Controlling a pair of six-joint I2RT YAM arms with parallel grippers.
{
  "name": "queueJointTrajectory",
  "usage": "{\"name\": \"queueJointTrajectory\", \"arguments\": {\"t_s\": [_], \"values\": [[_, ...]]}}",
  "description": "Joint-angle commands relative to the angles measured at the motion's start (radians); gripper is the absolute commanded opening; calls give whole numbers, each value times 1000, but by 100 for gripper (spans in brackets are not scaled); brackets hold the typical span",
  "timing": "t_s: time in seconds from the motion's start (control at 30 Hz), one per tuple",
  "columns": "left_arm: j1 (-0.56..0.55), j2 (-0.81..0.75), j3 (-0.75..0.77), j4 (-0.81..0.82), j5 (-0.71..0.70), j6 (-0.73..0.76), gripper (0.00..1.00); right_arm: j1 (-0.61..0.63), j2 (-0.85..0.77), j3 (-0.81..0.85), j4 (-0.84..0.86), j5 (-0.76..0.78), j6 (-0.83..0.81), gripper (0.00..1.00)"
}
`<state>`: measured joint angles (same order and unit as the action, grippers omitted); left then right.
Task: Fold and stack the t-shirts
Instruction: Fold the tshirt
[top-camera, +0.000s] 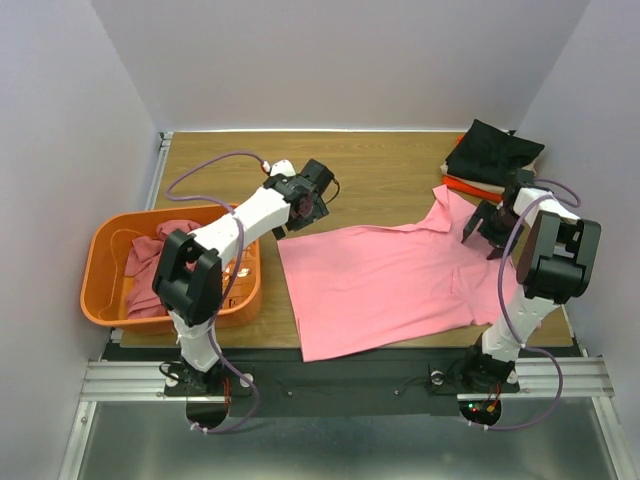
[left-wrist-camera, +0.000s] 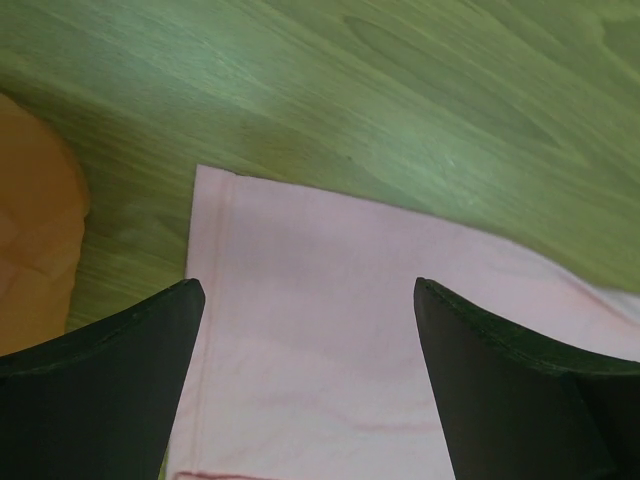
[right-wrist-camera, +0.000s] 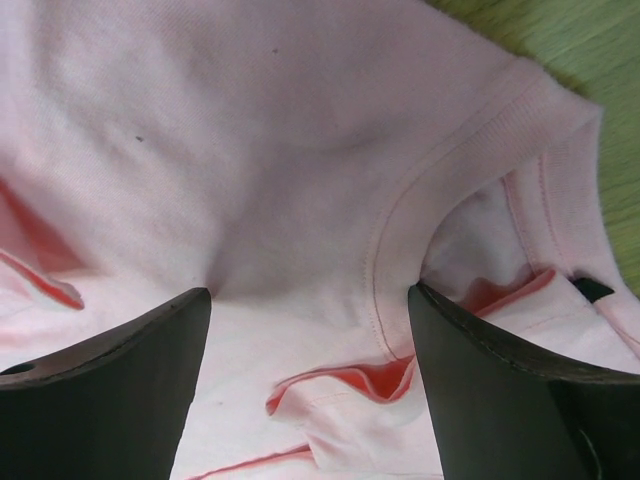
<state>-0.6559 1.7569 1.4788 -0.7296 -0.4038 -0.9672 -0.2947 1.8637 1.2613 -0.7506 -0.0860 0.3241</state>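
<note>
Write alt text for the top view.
A pink t-shirt lies spread on the table, the open left hand above its hem corner, the open right hand above its collar. An orange basket holds a rose shirt; folded shirts sit back right.

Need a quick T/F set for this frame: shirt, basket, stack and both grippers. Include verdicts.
1. The pink t-shirt lies spread out on the table. True.
2. The left gripper is shut on the shirt's hem. False: its jaws are open over a corner of the shirt and hold nothing.
3. The orange basket holds a rose shirt. True.
4. The folded stack sits at the table's far left corner. False: it is at the far right corner, with a black shirt on top.
5. The right gripper is open over the pink shirt's neckline. True.
</note>
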Motion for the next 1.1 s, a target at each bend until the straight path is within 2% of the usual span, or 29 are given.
{"name": "queueJointTrajectory", "arguments": {"t_s": [0.0,0.13,0.37,0.67,0.73,0.83,0.93,1.07], "values": [[-8,74,84,-178,-174,-297,98,-6,-21,16,49,-118,6,85],[6,151,130,-273,-190,-485,97,-6,-20,23,62,-181,18,85],[22,225,173,-361,-194,-646,92,-3,-6,0,94,-291,41,84],[64,351,239,-386,-118,-645,90,9,-29,-13,97,-278,44,83],[70,384,250,-386,-96,-639,90,9,-63,-37,96,-188,43,83],[70,404,259,-387,-78,-634,89,9,-75,-59,99,-138,43,84],[73,430,270,-387,-73,-631,85,8,-77,-77,97,-100,38,85],[79,443,275,-387,-61,-620,73,3,-90,-82,96,-51,36,86]]}}
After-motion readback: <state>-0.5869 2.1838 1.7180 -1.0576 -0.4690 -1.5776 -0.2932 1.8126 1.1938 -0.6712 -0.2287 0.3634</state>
